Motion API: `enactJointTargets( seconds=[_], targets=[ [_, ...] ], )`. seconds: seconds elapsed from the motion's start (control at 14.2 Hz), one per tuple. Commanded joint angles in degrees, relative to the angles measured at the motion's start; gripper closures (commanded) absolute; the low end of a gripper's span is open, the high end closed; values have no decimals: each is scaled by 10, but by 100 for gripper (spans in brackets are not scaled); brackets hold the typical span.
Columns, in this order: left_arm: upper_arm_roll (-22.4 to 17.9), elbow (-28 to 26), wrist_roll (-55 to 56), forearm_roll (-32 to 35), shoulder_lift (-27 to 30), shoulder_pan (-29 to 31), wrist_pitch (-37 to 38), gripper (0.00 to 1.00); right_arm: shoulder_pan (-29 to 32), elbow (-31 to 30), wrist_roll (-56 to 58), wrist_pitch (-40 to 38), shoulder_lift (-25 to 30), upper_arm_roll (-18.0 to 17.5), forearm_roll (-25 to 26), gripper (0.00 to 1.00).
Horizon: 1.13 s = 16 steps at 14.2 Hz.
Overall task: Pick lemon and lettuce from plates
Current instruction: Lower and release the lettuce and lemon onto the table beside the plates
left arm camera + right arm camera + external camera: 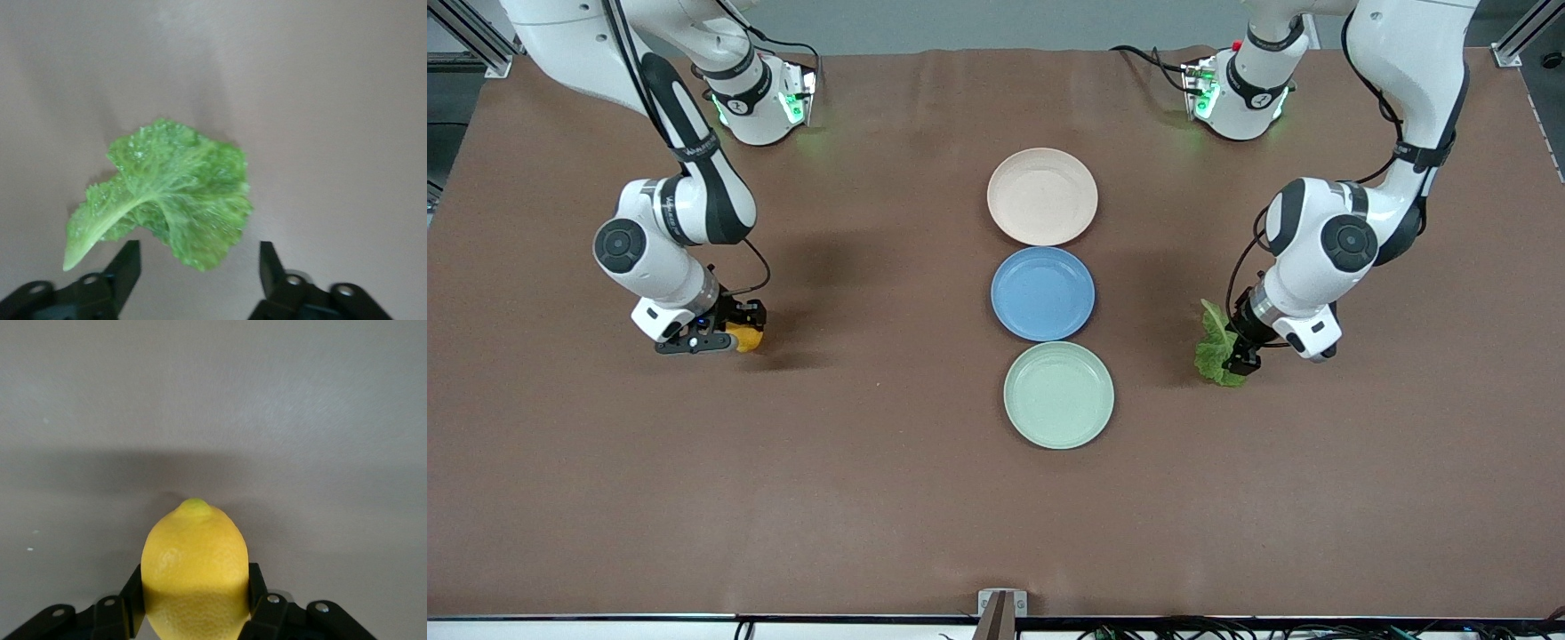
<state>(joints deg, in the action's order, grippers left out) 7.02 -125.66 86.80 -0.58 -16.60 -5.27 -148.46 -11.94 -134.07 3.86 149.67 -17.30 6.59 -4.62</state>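
The lettuce lies on the bare table toward the left arm's end, off the plates. My left gripper hangs low just beside it. In the left wrist view its black fingers stand wide apart and the lettuce lies flat just past them, not gripped. My right gripper is low over the table toward the right arm's end, shut on the lemon. In the right wrist view the lemon sits between both fingers. The beige-pink plate and mint plate are bare.
A bare blue plate sits between the two other plates in a row down the table's middle. Brown table surface stretches around both grippers. A small bracket sits at the table edge nearest the front camera.
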Motion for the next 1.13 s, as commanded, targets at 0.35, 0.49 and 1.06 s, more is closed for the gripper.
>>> enactJointTargets(
  seconds=[0.35,0.49,1.06],
  targets=[
    [4,2,-236,64,23,3,-28,0,15,-7,14,2,-4,-10,7,64],
    [4,2,-386,62,24,5,-25,0,24,-4,13,1,-2,-10,5,0],
    [4,38,-761,58,100,37,206,0,23,176,10,-267,12,-8,9,0]
  ],
)
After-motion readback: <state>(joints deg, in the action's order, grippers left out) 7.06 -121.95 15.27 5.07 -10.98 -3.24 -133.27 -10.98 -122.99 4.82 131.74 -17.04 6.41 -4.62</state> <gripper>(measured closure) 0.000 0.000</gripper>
